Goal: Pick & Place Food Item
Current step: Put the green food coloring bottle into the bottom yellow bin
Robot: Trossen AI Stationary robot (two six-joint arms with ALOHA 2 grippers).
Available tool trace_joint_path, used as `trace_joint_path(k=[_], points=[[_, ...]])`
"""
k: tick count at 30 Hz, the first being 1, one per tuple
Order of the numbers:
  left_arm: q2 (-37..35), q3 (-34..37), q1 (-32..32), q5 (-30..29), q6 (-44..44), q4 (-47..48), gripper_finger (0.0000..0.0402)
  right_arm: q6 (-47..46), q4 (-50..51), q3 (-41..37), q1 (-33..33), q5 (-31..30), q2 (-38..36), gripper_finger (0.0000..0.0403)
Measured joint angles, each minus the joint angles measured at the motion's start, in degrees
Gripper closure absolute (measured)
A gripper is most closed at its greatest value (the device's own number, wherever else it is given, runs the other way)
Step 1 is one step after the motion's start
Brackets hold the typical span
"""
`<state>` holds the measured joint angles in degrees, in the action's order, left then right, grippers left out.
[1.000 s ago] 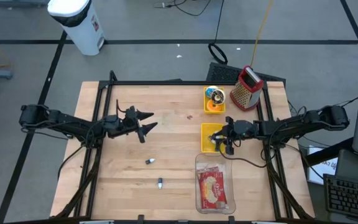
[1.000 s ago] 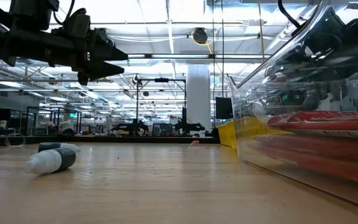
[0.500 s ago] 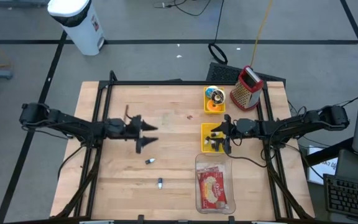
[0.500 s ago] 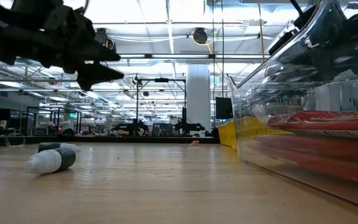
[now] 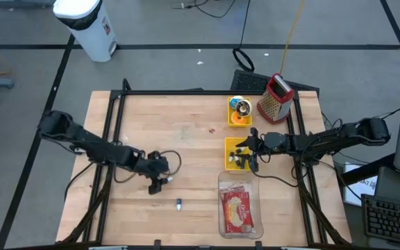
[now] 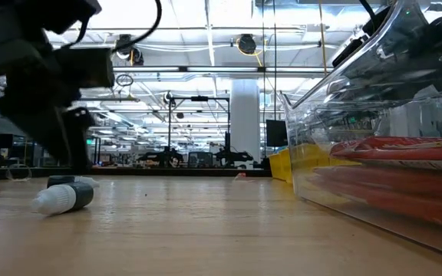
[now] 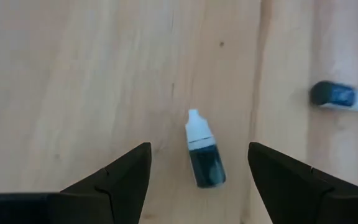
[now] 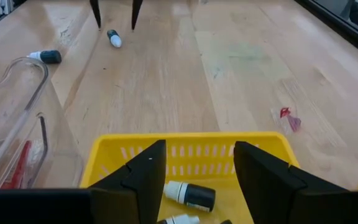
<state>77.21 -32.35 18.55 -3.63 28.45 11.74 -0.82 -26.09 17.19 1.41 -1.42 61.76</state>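
A small dark bottle with a white cap (image 7: pixel 204 163) lies on its side on the wooden table (image 5: pixel 186 139). My left gripper (image 7: pixel 199 149) hangs open over it, pointing steeply down, one finger on either side and clear of it (image 5: pixel 160 182). A second such bottle (image 5: pixel 178 203) lies nearer the front edge (image 6: pixel 64 198). My right gripper (image 8: pixel 197 149) stands open just above the yellow basket (image 8: pixel 191 155), at the table's right (image 5: pixel 245 158). Bottles (image 8: pixel 188 194) lie on the basket's floor.
A clear container (image 5: pixel 236 208) with a red packet stands near the front edge, right of centre. A metal grater (image 5: pixel 276 97) and a small yellow basket holding round things (image 5: pixel 239 111) stand at the far right. A small red scrap (image 8: pixel 288 118) lies mid-table.
My left gripper has swung toward the table's near edge and sunk, tipping from nearly level to steeply downward, so it now hangs over the small bottle. Its fingers have stayed open. The bottles have not moved.
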Motion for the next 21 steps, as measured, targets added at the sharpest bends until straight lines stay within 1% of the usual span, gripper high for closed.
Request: trace_joint_path(k=[4,7,10,15,18,21], points=[[5.34,-0.12,1.38,0.08,2.03,-0.4,0.0131,0.0,-0.02,0.0,0.0,0.01,0.0,0.0227],[7.9,-0.32,1.79,-1.08,2.36,-1.42,0.0131,0.02,-0.02,0.0,0.0,0.01,0.0,0.023],[9.21,-0.45,2.01,-3.56,2.31,-1.48,0.0131,0.0,-0.02,0.0,-0.02,0.01,0.0,0.0232],[9.2,-0.34,1.94,-4.58,0.81,-0.99,0.0134,0.0,0.0,0.0,-0.02,0.01,0.0,0.0232],[9.2,-0.28,1.86,-4.38,0.13,-0.83,0.016,0.0,0.17,0.0,-0.02,0.01,0.0,0.0232],[9.2,-0.23,1.83,-4.51,0.37,-0.47,0.0202,0.0,0.17,0.0,-0.02,0.01,0.0,0.0232]])
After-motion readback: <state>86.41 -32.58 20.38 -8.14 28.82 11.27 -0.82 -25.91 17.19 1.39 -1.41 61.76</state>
